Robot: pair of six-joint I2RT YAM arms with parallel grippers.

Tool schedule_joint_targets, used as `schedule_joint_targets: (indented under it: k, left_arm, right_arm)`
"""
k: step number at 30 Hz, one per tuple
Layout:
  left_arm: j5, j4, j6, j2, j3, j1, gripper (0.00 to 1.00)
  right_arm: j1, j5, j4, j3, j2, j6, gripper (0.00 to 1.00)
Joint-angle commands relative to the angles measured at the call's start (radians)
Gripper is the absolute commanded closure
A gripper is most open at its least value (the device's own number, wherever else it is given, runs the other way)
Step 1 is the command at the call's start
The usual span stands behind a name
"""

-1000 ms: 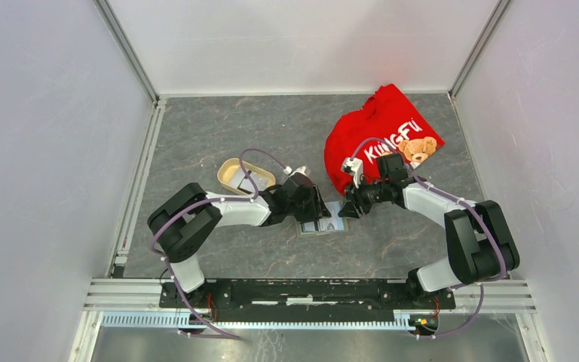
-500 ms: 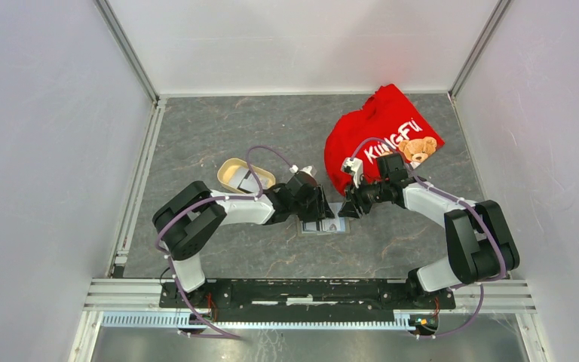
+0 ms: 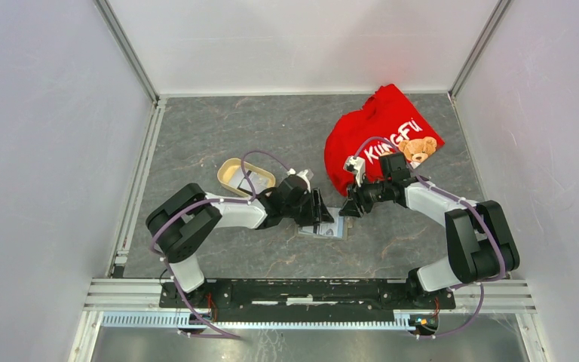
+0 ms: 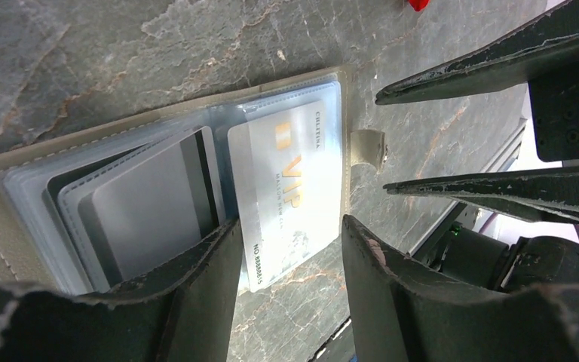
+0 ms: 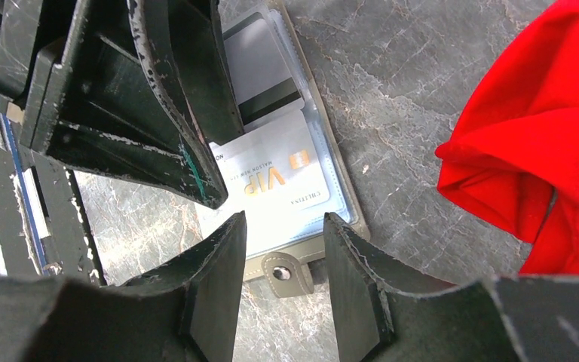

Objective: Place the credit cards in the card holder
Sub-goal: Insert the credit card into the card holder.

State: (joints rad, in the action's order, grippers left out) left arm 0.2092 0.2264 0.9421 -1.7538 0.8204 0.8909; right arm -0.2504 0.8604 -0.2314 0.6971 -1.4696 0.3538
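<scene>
The card holder (image 4: 15, 219) lies open on the table, grey-beige with clear pockets, and shows between the two arms (image 3: 332, 230) from above. A pale VIP credit card (image 4: 290, 166) sits partly in its right pocket, the lower end sticking out. My left gripper (image 4: 288, 226) is open around that end; one finger touches the card's edge and the other stands apart. A grey card with a dark stripe (image 4: 143, 211) fills the left pocket. My right gripper (image 5: 284, 222) is open over the holder's snap tab (image 5: 283, 273) without touching it.
A red shirt (image 3: 381, 136) lies bunched at the back right, close behind the right gripper (image 3: 344, 210). A beige oval tray (image 3: 234, 175) stands behind the left arm. The two grippers' fingers are very near each other over the holder.
My left gripper's jaws have widened and no longer pinch the VIP card. The left arm has shifted slightly toward the near edge. The right arm has barely moved.
</scene>
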Motion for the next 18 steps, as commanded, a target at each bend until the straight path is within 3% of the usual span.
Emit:
schedule_joint_targets:
  k: [1,11,18]
  left_arm:
    - [0.036,0.044,-0.009,0.048,-0.033,-0.017,0.41]
    - [-0.035,-0.106,-0.101,0.06,0.033,-0.017,0.41]
    - [0.004,-0.073,-0.109,0.035,0.043,0.006,0.47]
  right_arm:
    - [0.006,0.032,0.017,0.017,0.018,0.008,0.51]
    - [0.008,0.035,0.015,0.018,0.01,0.01,0.51]
    - [0.007,0.036,0.015,0.019,0.001,0.01,0.51]
